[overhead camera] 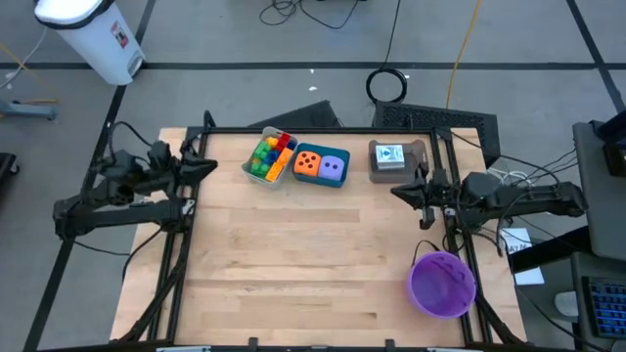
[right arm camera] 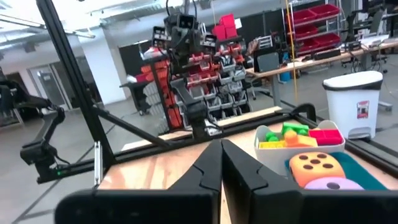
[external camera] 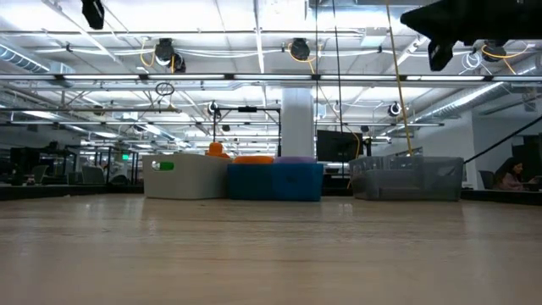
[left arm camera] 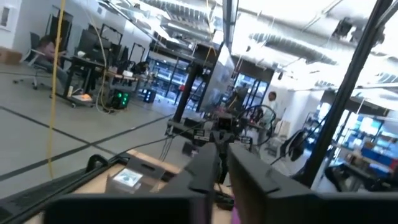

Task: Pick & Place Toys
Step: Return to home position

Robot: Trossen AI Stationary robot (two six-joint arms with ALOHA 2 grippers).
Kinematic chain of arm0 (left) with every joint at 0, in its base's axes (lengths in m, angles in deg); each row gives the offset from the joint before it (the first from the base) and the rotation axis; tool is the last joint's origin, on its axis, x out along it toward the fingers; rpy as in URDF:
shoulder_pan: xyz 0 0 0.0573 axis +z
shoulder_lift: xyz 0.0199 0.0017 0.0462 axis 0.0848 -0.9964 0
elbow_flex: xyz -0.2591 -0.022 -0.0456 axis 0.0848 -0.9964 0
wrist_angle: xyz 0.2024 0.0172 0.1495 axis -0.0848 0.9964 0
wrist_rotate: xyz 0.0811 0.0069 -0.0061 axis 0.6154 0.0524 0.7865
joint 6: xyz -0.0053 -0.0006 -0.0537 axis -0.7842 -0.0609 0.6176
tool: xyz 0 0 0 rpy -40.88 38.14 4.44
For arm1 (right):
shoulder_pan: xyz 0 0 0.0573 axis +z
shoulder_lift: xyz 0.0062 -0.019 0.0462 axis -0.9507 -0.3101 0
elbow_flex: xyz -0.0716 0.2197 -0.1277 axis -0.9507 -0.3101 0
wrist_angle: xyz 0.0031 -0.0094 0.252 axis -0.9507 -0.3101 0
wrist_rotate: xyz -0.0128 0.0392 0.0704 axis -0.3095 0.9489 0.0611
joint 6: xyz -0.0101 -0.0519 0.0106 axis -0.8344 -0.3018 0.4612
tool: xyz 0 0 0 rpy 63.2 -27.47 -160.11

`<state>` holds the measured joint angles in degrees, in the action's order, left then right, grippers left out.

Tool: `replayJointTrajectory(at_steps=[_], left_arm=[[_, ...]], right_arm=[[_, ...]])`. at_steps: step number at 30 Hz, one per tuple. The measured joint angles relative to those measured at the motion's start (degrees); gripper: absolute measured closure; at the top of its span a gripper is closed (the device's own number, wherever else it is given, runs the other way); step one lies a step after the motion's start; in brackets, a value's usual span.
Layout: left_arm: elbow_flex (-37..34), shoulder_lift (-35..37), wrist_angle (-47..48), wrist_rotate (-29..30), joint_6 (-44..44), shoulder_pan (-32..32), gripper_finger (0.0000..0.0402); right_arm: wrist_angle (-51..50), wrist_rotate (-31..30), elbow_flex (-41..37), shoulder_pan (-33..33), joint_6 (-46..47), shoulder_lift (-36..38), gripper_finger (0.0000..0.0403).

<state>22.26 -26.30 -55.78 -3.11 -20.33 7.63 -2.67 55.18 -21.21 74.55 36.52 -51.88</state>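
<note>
Left claw (overhead camera: 208,166) hangs over the left edge of the surface (overhead camera: 293,254), fingers together, holding nothing. Right claw (overhead camera: 399,192) hangs over the right edge, just in front of the brown tray (overhead camera: 419,154), fingers also pressed together and empty. The toys all sit in the row of trays along the far edge. The coloured bricks (overhead camera: 271,154) are piled in the grey tray (right arm camera: 272,160). The orange die (overhead camera: 308,164) and purple die (overhead camera: 334,168) lie side by side in the teal tray (overhead camera: 322,148), which touches the grey one. A white picture card (overhead camera: 390,155) lies in the brown tray. The purple bowl (overhead camera: 442,284) is at the near right corner, well apart from the trays; can't tell what it holds.
</note>
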Motion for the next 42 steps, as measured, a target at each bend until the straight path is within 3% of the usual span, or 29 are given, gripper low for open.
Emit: replayJointTrajectory(at_steps=[3,13,22,28,33,42], left_arm=[[-1.64,0.00,0.00,-0.77,-1.03,0.00,0.0391],[-8.66,0.02,-7.15,-3.74,0.86,0.00,0.0397],[-13.70,0.02,-11.82,-5.11,3.93,0.00,0.0398],[-19.80,0.00,-21.10,-5.53,8.85,-1.84,0.0395],[-25.19,0.00,-29.35,-1.36,9.60,-5.14,0.0393],[-28.98,-0.02,-30.59,3.08,11.01,-10.23,0.0391]], right_arm=[[3.73,0.10,-3.07,0.13,0.07,0.60,0.0402],[15.51,1.67,-14.50,0.13,1.03,5.21,0.0402],[13.51,1.58,-18.59,0.11,0.18,10.41,0.0403],[13.61,1.45,-20.79,0.11,0.54,13.57,0.0403],[10.07,-0.32,-20.85,0.09,0.22,14.08,0.0403],[7.34,-0.34,-20.96,0.09,-0.01,14.04,0.0403]])
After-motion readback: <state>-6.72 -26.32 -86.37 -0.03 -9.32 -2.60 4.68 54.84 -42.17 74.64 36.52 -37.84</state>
